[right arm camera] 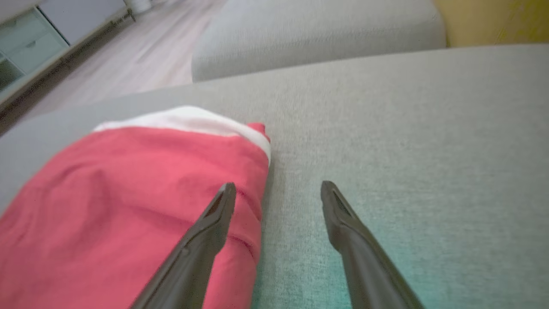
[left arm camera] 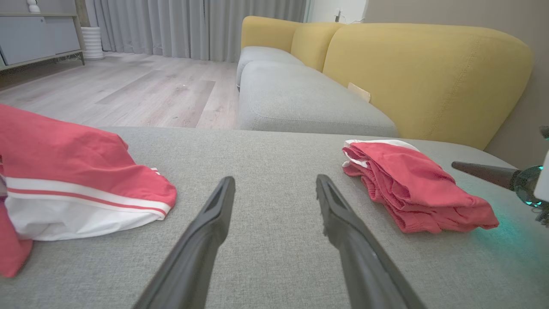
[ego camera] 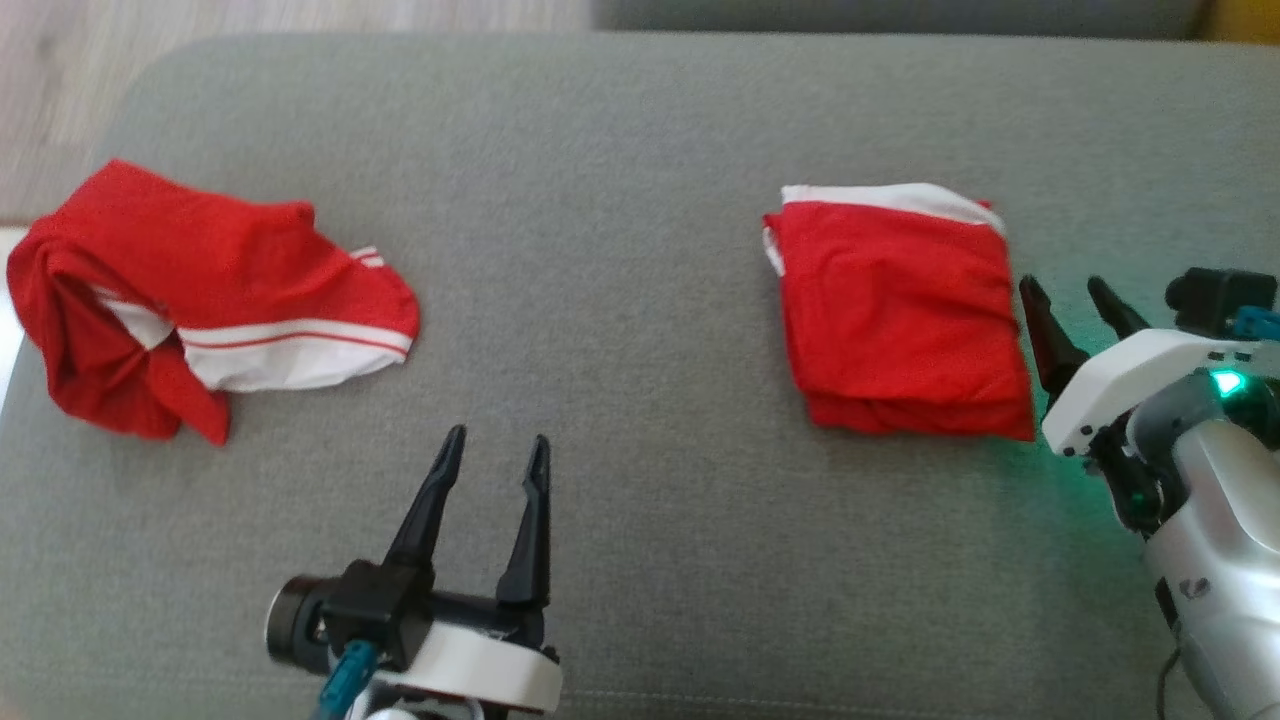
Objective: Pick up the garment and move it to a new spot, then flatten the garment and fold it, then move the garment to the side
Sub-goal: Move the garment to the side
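Red garment [ego camera: 900,310] lies folded on the cushion [ego camera: 640,150]. Both wide and empty: left gripper [ego camera: 499,436], and right gripper [ego camera: 1060,285], seemingly just beside it.

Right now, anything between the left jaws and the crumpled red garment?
Nothing visible. Bare grey cushion lies between the open left jaws and the crumpled garment, which sits up and left of them in the head view. The folded garment lies apart, beside the right jaws.
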Controlling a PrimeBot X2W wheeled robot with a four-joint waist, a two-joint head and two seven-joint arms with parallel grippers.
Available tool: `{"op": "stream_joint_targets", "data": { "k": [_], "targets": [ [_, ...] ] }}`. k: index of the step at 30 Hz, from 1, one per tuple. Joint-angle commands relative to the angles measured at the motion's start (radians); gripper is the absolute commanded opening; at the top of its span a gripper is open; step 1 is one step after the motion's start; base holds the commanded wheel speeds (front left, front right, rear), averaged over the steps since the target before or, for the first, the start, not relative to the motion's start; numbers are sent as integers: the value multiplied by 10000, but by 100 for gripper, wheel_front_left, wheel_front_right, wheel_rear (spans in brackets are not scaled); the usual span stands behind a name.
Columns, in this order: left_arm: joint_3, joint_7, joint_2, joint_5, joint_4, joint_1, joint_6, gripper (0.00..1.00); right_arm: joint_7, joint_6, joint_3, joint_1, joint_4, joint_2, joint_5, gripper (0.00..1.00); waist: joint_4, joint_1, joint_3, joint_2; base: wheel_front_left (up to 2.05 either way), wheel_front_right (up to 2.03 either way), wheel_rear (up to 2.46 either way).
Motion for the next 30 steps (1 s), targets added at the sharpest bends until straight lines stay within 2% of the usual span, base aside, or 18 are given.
{"op": "stream_joint_targets", "data": {
  "k": [1,4,5,6,7,8,14,17,24,30],
  "targets": [
    [144,-120,-43,-21,-251,-470,57,100,293,-9,403,-313,68,-227,181,100,269,0,360,0,0,0,0],
    [66,-120,-43,-52,-211,-667,97,100,906,-9,925,-467,332,-254,548,100,338,0,506,0,0,0,0],
    [52,-120,-43,-64,-205,-714,111,100,1059,-9,1091,-487,342,-270,706,85,346,0,537,0,0,0,0],
    [43,-120,-43,-73,-203,-755,126,100,1191,-9,1266,-499,328,-295,845,49,346,0,562,0,0,0,0],
    [36,-120,-43,-79,-203,-789,142,100,1294,-9,1437,-509,286,-332,975,21,339,0,583,0,0,0,0],
    [30,-120,-43,-86,-204,-818,158,100,1358,-9,1572,-518,249,-397,1097,0,325,0,604,0,0,0,0],
    [31,-120,-43,-85,-306,-944,169,100,1125,-9,1973,-789,180,-1106,1046,0,68,0,842,0,0,0,0],
    [21,-120,-43,-46,-450,-1118,142,100,935,-9,2032,-1119,93,-1688,791,0,-246,0,1179,0,0,0,0],
    [-90,-120,-43,130,-737,-1954,-32,100,559,-9,2080,-1975,-367,-3493,380,0,-1144,0,2303,0,0,0,0],
    [-350,-120,-43,334,-852,-2900,-240,100,191,-9,1687,-2509,-401,-4593,207,0,-1721,0,3190,0,0,0,0]
  ]
}}
